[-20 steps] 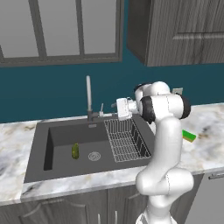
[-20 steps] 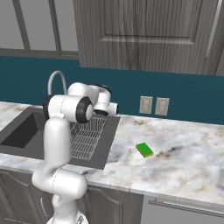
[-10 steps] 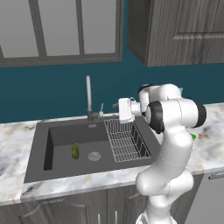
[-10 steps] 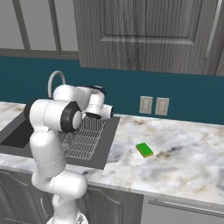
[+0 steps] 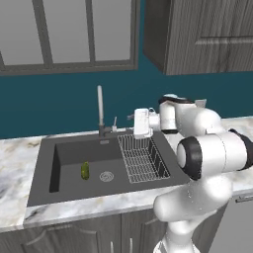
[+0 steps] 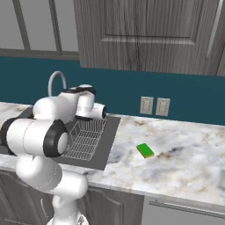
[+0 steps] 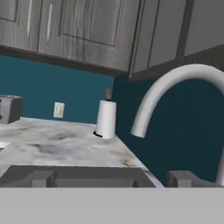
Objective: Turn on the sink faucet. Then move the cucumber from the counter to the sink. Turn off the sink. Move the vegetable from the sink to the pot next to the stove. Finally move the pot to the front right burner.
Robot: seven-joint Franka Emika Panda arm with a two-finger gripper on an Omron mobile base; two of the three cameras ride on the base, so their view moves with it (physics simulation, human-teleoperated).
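From the left base view, my white-cased claw (image 5: 134, 118) hangs released with nothing in it, above the wire rack insert (image 5: 143, 159), just right of the tall slim silver gooseneck faucet (image 5: 100, 105), while the small stubby dark-green cucumber (image 5: 85, 170) lies on the floor of the dark-grey rectangular sink basin (image 5: 64, 149) beside the round silver drain (image 5: 106, 176). From the right base view, a small green sponge (image 6: 145, 150) sits on the white-grey marble counter (image 6: 176, 162), well apart from the sink. In my hand view the faucet's curved silver spout (image 7: 168, 91) arches close ahead, with a white paper-towel roll (image 7: 106, 119) standing on the counter against the teal wall.

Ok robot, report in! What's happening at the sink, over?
Gripper empty, jaws wide open, up beside the faucet. Cucumber lying in the sink by the drain. Rack under the hand, not blocking.
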